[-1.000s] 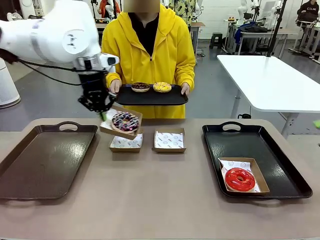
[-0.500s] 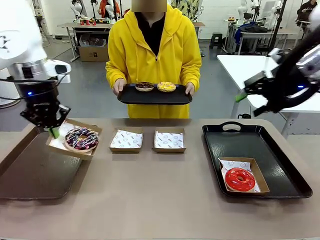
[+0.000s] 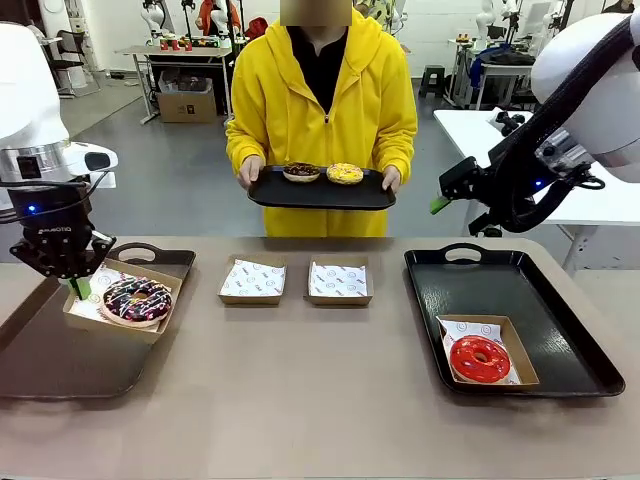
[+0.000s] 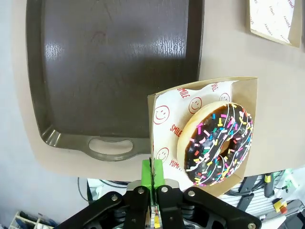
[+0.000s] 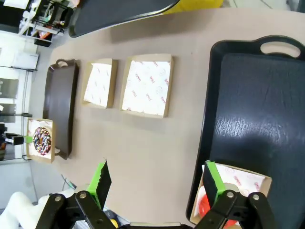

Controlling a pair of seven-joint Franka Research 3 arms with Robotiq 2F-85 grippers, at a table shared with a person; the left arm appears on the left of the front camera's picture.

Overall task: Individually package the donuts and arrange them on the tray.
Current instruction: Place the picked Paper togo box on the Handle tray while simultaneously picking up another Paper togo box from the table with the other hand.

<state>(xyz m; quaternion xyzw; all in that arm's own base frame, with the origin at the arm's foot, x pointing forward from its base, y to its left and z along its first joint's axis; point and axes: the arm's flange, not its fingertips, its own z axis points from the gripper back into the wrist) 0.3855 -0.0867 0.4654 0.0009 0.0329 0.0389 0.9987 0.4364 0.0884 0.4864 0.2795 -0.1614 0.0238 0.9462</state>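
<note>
My left gripper (image 3: pixel 78 287) is shut on the edge of a cardboard box (image 3: pixel 158 322) that holds the dark chocolate donut (image 3: pixel 135 298) with drizzle and sprinkles. The box hangs tilted over the right edge of the brown tray (image 3: pixel 60 365). In the left wrist view the green fingertips of that gripper (image 4: pixel 152 174) pinch the box's paper-lined wall beside the donut (image 4: pixel 218 143). My right gripper (image 3: pixel 446 200) is open in the air above the black tray (image 3: pixel 560 320), where the red donut (image 3: pixel 479 358) lies in its box. A person holds a tray (image 3: pixel 320 192) with a brown donut (image 3: pixel 301 171) and a yellow donut (image 3: pixel 345 173).
Two empty paper-lined boxes (image 3: pixel 252 279) (image 3: pixel 339 280) sit side by side at the table's middle back. The right wrist view looks down on those boxes (image 5: pixel 145 86) and the black tray (image 5: pixel 257 109), with my open right gripper (image 5: pixel 157 180) above them. Bare tabletop lies in front.
My left arm has carried the boxed donut leftward and down to the brown tray's edge. My right arm has swung in from the right. The person's tray has shifted slightly right.
</note>
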